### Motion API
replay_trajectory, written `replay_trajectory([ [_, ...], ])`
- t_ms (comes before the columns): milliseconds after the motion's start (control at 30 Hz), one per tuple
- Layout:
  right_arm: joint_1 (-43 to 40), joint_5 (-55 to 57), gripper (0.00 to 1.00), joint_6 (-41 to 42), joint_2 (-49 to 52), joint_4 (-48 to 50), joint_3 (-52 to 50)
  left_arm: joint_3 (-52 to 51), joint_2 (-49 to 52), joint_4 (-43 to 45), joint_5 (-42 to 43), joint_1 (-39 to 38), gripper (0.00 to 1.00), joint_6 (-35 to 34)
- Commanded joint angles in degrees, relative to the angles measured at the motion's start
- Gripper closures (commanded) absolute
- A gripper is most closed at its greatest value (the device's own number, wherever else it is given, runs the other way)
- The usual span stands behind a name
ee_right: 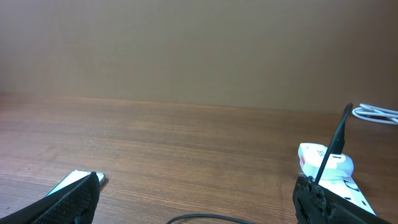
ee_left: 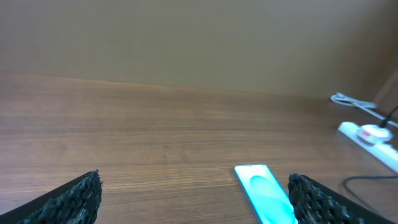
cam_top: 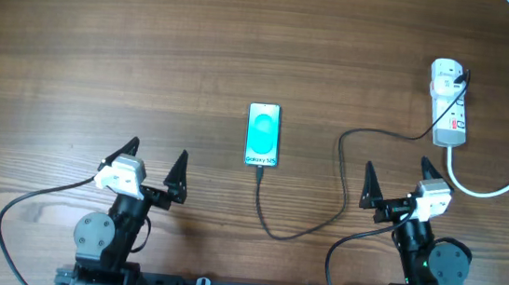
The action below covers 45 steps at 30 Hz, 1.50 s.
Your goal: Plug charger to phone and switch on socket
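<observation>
**Both end effectors released; phone at centre, charger tip at its near edge**

Left end effector (cam_top: 155,152): released, fingers spread wide, nothing between them; over the near-left of the wood surface (cam_top: 78,32), well apart from the task items. Phone (cam_top: 263,135): flat at centre, cyan screen up, text end toward the robot; in the left wrist view it lies just inside the right-hand finger (ee_left: 317,202). Charger (cam_top: 341,170): thin black cable; its tip meets the phone's near short edge, cannot tell if it is seated; from there it runs toward the robot, loops right, climbs beside the right end effector, then bends right to the socket's adapter. Right end effector (cam_top: 398,168): also released and empty, over the near-right; the cable passes just beside its inner finger, contact unclear. Socket (cam_top: 447,103): white strip at far right, adapter on its far end, red marks on top; switch state not readable. White cord (cam_top: 491,194): leaves the socket's near end, curves right, exits at the top-right edge.
</observation>
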Motion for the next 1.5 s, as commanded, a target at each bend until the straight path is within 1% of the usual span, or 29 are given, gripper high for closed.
replay_trajectory([
  [0,0.3,0.8,0.0,-0.4,-0.5,0.3,0.0,-0.5,-0.6,-0.2,-2.2,2.3,0.0,6.2],
  [100,0.3,0.8,0.0,-0.4,-0.5,0.3,0.0,-0.5,-0.6,-0.6,-4.8,4.0,0.0,6.2],
  [200,0.3,0.8,0.0,-0.4,-0.5,0.3,0.0,-0.5,-0.6,-1.0,-8.9,4.0,0.0,6.2],
  [267,0.3,0.8,0.0,-0.5,-0.5,0.3,0.0,-0.5,-0.6,-1.0,-9.7,4.3,0.0,6.7],
  [467,0.3,0.8,0.0,-0.4,-0.5,0.3,0.0,-0.5,-0.6,-1.0,-9.6,4.7,0.0,7.3],
  [533,0.3,0.8,0.0,-0.4,-0.5,0.3,0.0,-0.5,-0.6,-1.0,-9.0,4.7,0.0,8.5],
  [1100,0.3,0.8,0.0,-0.4,-0.5,0.3,0.0,-0.5,-0.6,-1.0,-8.7,3.9,0.0,8.5],
  [1167,0.3,0.8,0.0,-0.4,-0.5,0.3,0.0,-0.5,-0.6,-1.0,-8.6,3.9,0.0,7.9],
  [1233,0.3,0.8,0.0,-0.5,-0.5,0.3,0.0,-0.5,-0.6,-0.9,-8.6,3.9,0.0,5.9],
  [1467,0.3,0.8,0.0,-0.4,-0.5,0.3,0.0,-0.5,-0.6,-0.9,-8.7,3.9,0.0,5.9],
])
